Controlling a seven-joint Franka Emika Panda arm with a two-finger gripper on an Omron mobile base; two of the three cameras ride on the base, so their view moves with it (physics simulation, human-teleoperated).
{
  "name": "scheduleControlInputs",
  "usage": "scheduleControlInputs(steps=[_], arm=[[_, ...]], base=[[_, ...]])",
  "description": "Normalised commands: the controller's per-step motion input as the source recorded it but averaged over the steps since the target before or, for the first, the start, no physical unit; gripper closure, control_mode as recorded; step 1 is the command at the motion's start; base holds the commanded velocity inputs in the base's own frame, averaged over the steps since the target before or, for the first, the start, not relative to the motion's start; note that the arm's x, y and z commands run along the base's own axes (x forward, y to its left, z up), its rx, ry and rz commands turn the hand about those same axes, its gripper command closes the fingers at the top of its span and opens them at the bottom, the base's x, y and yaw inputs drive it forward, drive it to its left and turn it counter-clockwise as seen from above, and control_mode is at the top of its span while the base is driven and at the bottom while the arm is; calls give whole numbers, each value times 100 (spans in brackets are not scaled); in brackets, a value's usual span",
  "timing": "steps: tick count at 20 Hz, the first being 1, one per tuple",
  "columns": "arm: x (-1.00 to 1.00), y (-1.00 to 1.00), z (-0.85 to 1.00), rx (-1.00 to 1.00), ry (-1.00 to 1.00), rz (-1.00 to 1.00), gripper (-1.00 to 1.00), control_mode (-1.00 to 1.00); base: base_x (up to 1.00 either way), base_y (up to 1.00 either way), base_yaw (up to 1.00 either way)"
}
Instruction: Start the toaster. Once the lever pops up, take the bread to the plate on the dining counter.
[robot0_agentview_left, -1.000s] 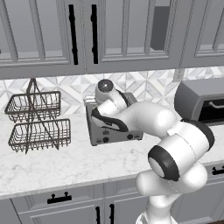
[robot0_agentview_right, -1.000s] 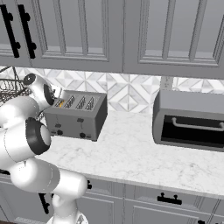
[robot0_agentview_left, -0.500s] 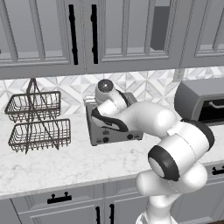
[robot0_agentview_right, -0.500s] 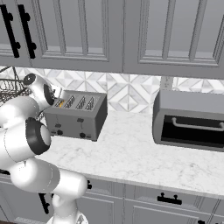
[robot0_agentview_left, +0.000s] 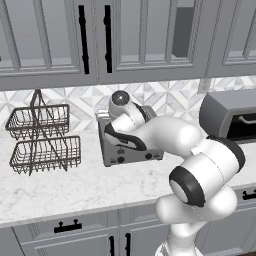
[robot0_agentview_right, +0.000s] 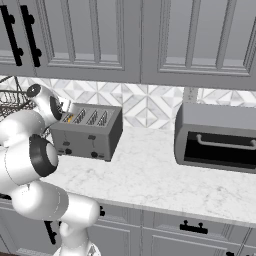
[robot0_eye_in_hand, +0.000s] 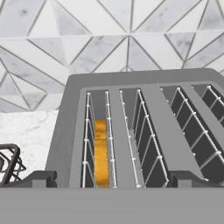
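The grey four-slot toaster (robot0_agentview_right: 89, 134) stands on the marble worktop against the tiled wall, its front face (robot0_agentview_left: 131, 156) showing below my arm. A golden slice of bread (robot0_eye_in_hand: 100, 154) sits low in the leftmost slot, and it also peeks out at the toaster's left end (robot0_agentview_right: 68, 118). My gripper (robot0_eye_in_hand: 111, 179) hovers just above that end, looking down into the slots. It is open, its two fingertips (robot0_eye_in_hand: 38, 178) spread wide with nothing between them. The plate and the dining counter are out of view.
A two-tier wire basket rack (robot0_agentview_left: 44, 141) stands left of the toaster. A larger grey toaster oven (robot0_agentview_right: 218, 138) sits to the right. Upper cabinets (robot0_agentview_left: 100, 40) hang overhead. Bare marble worktop (robot0_agentview_right: 150, 175) lies in front of the toaster.
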Motion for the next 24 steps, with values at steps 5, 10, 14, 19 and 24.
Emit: scheduleControlInputs(steps=[5, 10, 14, 19, 24], arm=[[0, 0, 0, 0, 0, 0, -100, -100], [0, 0, 0, 0, 0, 0, -100, -100], [0, 0, 0, 0, 0, 0, -100, -100], [0, 0, 0, 0, 0, 0, -100, -100], [0, 0, 0, 0, 0, 0, -100, -100]], base=[[0, 0, 0], [0, 0, 0], [0, 0, 0], [0, 0, 0], [0, 0, 0]])
